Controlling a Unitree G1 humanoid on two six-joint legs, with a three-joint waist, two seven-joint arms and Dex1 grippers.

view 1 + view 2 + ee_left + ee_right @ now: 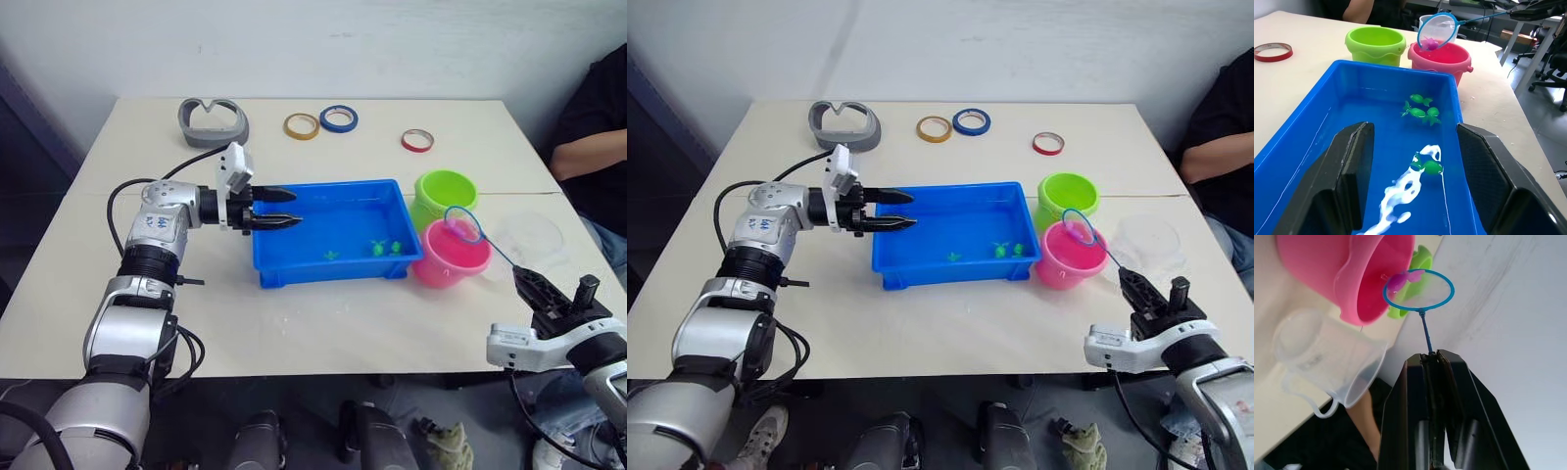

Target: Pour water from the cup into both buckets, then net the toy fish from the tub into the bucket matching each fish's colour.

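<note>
The right hand (pixel 1432 357), well above the tabletop's (pixel 323 323) near right corner, pinches a net (pixel 462 223) whose hoop, holding a pink fish (pixel 1399 280), hangs above the pink bucket (pixel 446 262). The left hand (pixel 284 209) reaches level, fingers parted, over the tub's (pixel 323 266) left end.

Far side of the worktop (pixel 323 323): grey holder (pixel 213 120), yellow tape roll (pixel 302 125), blue tape roll (pixel 339 119), red tape roll (pixel 417 141). A person (pixel 596 127) sits beside it.

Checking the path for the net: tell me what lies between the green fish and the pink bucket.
Only the tub's end wall, seen from the left wrist: green fish inside, pink bucket just beyond.
</note>
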